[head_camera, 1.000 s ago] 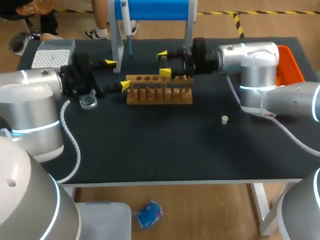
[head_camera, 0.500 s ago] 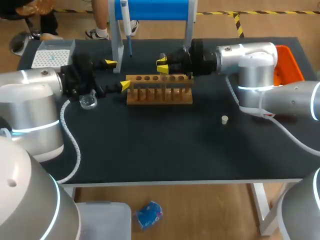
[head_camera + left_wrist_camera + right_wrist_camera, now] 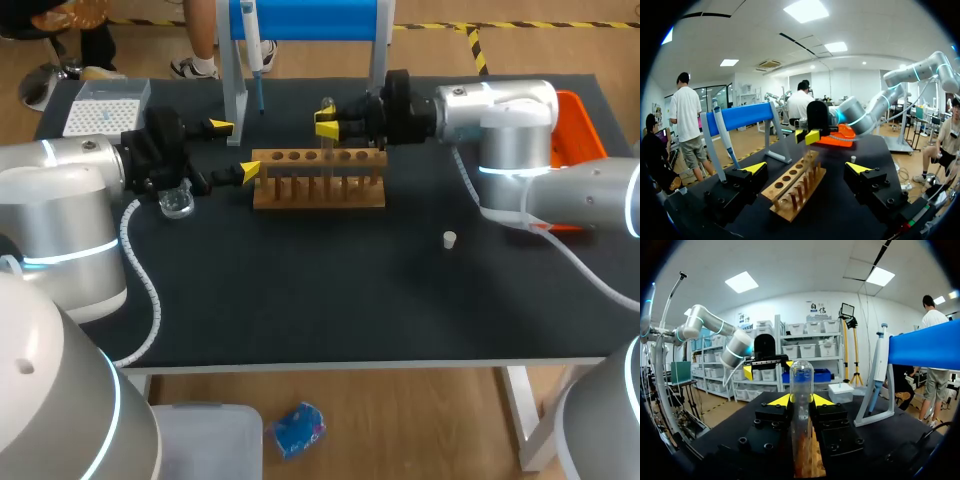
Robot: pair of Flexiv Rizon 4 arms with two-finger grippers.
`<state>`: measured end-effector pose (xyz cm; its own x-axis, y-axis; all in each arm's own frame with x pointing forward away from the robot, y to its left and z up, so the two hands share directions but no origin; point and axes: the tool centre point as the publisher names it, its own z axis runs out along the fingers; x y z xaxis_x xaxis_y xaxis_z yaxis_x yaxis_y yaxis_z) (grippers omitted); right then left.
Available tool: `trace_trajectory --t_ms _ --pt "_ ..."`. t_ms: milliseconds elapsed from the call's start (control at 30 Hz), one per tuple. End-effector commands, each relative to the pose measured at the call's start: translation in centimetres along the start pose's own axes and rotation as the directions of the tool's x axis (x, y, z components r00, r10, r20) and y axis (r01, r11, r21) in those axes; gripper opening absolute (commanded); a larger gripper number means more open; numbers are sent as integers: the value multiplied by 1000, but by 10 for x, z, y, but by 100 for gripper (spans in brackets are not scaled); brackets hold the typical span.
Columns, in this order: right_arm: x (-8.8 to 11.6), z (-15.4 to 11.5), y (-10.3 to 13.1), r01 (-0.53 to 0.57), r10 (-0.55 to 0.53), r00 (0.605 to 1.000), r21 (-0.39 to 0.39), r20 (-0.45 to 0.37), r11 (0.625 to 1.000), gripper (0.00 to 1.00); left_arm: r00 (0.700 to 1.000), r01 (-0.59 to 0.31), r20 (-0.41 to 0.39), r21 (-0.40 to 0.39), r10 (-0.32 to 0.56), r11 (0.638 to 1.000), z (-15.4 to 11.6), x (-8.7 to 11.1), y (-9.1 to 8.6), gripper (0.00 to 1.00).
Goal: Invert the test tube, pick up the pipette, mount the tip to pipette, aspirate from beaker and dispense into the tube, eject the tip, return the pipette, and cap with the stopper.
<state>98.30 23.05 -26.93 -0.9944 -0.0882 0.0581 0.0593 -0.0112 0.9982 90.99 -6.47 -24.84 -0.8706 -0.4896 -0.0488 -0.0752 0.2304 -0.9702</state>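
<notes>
**Operator:** Report what is changing at your fingers, left to right.

**Robot:** My left gripper is staying put. Its fingers are spread wide and gripping nothing, and the near end of the rack is sitting between and just ahead of them. My right gripper is the one changing. A second ago its fingers were standing apart on either side of the test tube. Now they are clamping it from both sides and raising it slightly above the rack, rounded end uppermost. I cannot tell whether its lower end is clear of the rack.

**Operator:** What does that mean for the procedure?

**Robot:** I am judging the grasp made and the inversion only beginning.

**Operator:** Count the items.

**Robot:**
- One tip box and one beaker are sitting beside my left fingers.
- One pipette is hanging on one stand ahead of them.
- There is one rack.
- One tube is sitting between my right fingers.
- One stopper is lying well apart from them.
</notes>
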Motion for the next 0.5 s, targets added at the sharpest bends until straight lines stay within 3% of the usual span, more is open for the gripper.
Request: trace_trajectory --t_ms 33,500 --pt "4 -2 4 1 -1 1000 0 7 1000 0 1000 -2 7 3 2 1000 1 2 1 100" --pt "10 -1 21 22 -22 1000 8 18 1000 0 1000 -2 7 3 2 1000 1 2 1 100"
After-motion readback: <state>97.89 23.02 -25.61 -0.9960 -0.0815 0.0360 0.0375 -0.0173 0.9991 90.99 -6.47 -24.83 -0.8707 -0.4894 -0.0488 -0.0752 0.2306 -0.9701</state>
